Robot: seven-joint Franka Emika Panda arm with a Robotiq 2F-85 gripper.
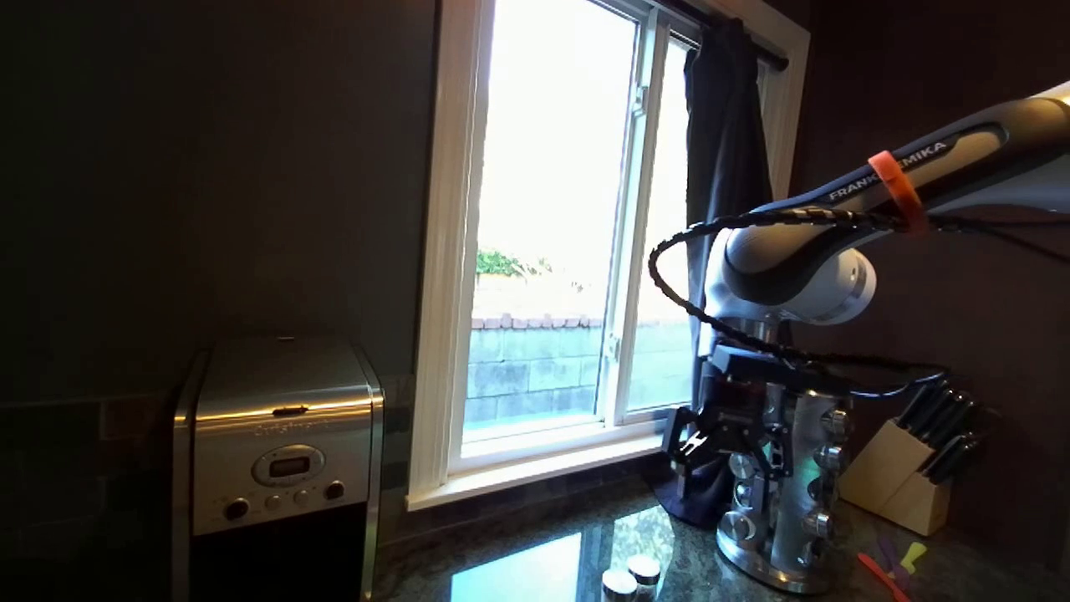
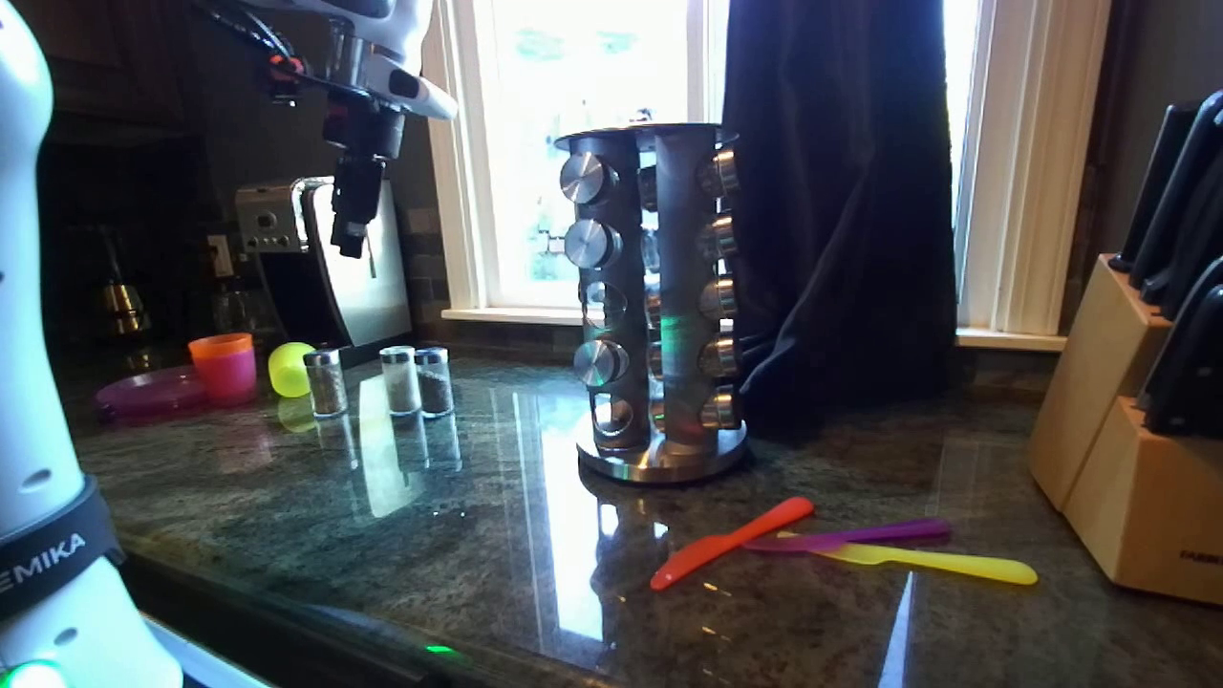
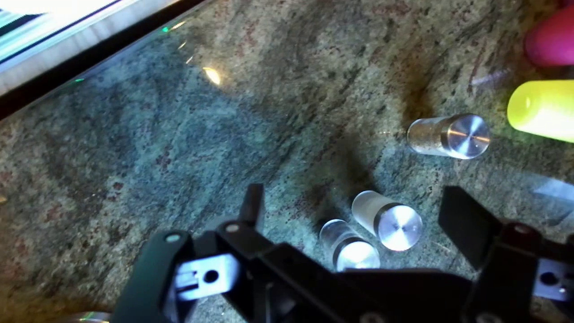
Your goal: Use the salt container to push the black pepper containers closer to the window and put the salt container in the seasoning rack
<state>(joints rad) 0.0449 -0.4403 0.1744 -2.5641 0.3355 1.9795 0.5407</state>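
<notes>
The gripper (image 3: pixel 353 197) hangs above the tabletop (image 2: pixel 459 564), unclenched, its jaws spread wide and clear of the jars below. The salt container (image 2: pixel 400 384), a small glass jar with pale contents and a silvery lid, stands upright on the tabletop, left of the seasoning rack (image 2: pixel 684 296) and well apart from it in an exterior view. In that same view the darker pepper container (image 2: pixel 435 387) stands upright just beside it on the right, and the browner pepper container (image 2: pixel 328 386) stands apart on its left, near a yellow-green cup (image 2: pixel 289 370). A pink cup (image 2: pixel 227 373) and a purple plate (image 2: pixel 153 394) sit farther left. The window (image 1: pixel 560 217) rises on the far side, with a dark curtain (image 2: pixel 841 191) hanging at its right. On the near right, an orange knife (image 2: pixel 731 543), a purple knife (image 2: pixel 860 535) and a yellow knife (image 2: pixel 941 562) lie close together, left of a wooden knife block (image 2: pixel 1099 420).
</notes>
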